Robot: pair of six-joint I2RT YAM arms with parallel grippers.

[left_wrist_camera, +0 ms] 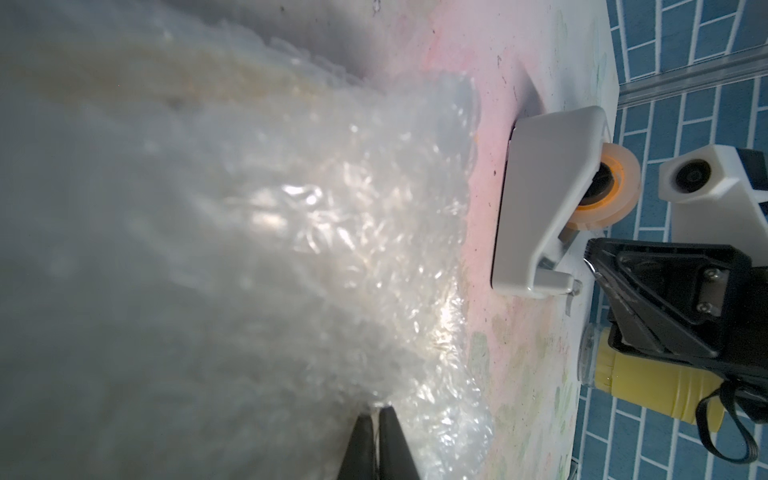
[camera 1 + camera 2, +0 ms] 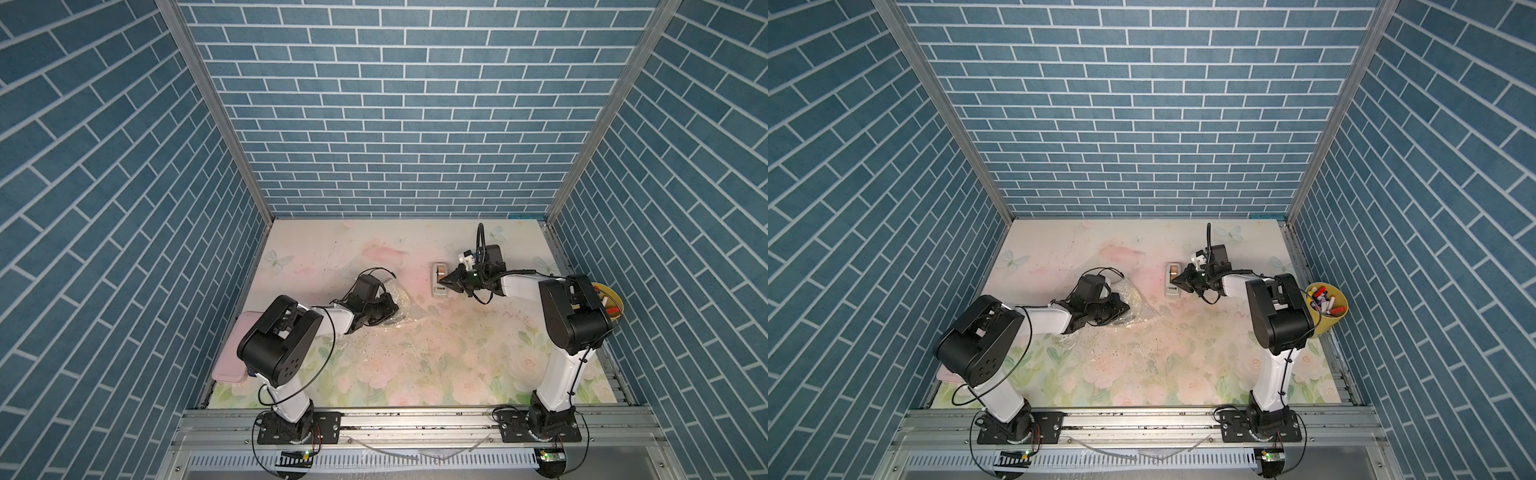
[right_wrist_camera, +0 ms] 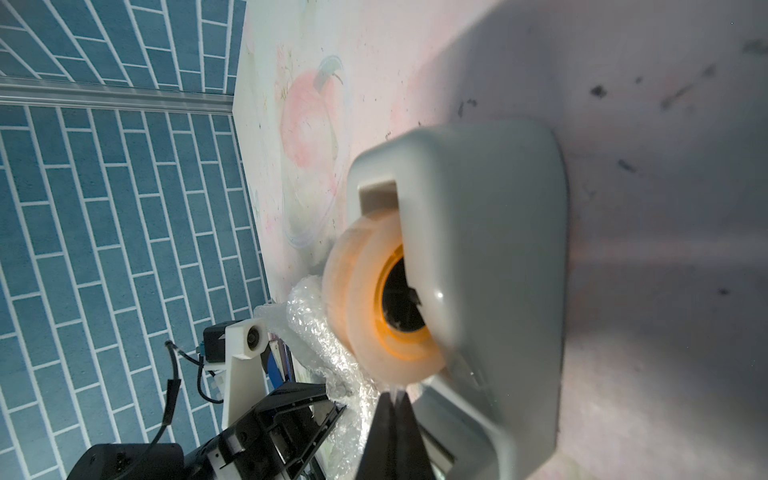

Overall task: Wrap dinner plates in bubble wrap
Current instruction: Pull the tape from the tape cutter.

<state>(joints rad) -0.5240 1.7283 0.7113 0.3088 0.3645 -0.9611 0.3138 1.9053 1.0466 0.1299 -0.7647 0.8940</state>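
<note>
pulling tape: right gripper (image 3: 394,401) jaws together, tape dispenser (image 3: 478,249) just ahead; draw straight.
left gripper (image 1: 376,409): jaws clamped on bubble wrap (image 1: 332,232); hold taut.

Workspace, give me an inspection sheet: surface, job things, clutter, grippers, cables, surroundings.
Surface: floral mat, dotted with dark specks.
Job's things: bubble wrap bunched mid-table; plate not plainly seen.
Clutter: tape dispenser, pink pouch, cup of markers.
Grippers: left gripper shut on bubble wrap; right gripper shut at the dispenser's cutter.
Cables: black cables loop loosely along both arms.
Surroundings: blue brick walls; metal rail in front.
</note>
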